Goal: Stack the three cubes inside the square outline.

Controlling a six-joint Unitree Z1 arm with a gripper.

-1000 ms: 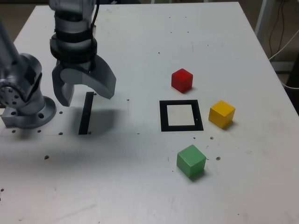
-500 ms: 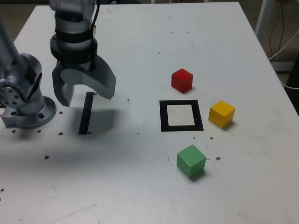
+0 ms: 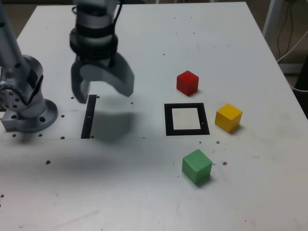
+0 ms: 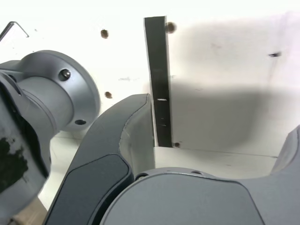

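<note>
On white table point(image 3: 144, 192): three cubes, one red cube point(image 3: 187, 82), one yellow cube point(image 3: 228, 117), one green cube point(image 3: 197, 166); one square outline point(image 3: 186, 119); one black strip point(image 3: 89, 116); one gripper point(image 3: 102, 90), jaws wide, empty.

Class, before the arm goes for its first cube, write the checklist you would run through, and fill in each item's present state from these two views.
1. Gripper open and empty: ok.
2. Square outline free of objects: ok.
3. Red cube, yellow cube and green cube resting apart on the table, none stacked: ok.
4. Gripper over a cube: not ok; it hangs above the black strip, towards the exterior view's left.
5. Any cube visible in the wrist view: not ok.
</note>
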